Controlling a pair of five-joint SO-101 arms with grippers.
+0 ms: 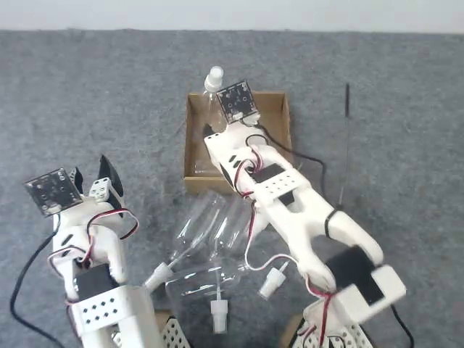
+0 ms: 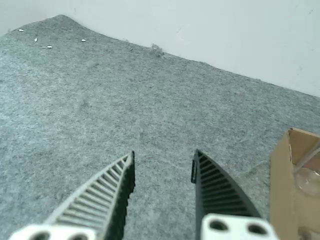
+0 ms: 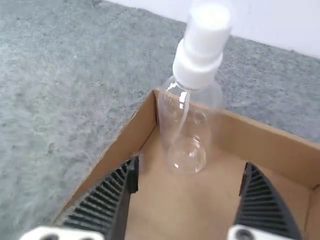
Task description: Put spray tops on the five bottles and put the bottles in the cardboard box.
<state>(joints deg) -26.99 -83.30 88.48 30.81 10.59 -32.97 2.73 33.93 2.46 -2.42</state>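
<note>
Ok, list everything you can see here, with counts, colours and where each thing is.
Cardboard box: one, brown, far middle of the table.
Upright bottle: one, clear with white spray top, standing in a far corner of the box.
Lying bottles: at least three, clear, on the felt in front of the box; exact count unclear.
Spray tops: three, white, among the lying bottles; whether fitted is unclear.
Table cover: one, grey felt.
Left gripper: black fingers, open, over bare felt beside the box.
Right gripper: black fingers, open, over the box, apart from the upright bottle.
</note>
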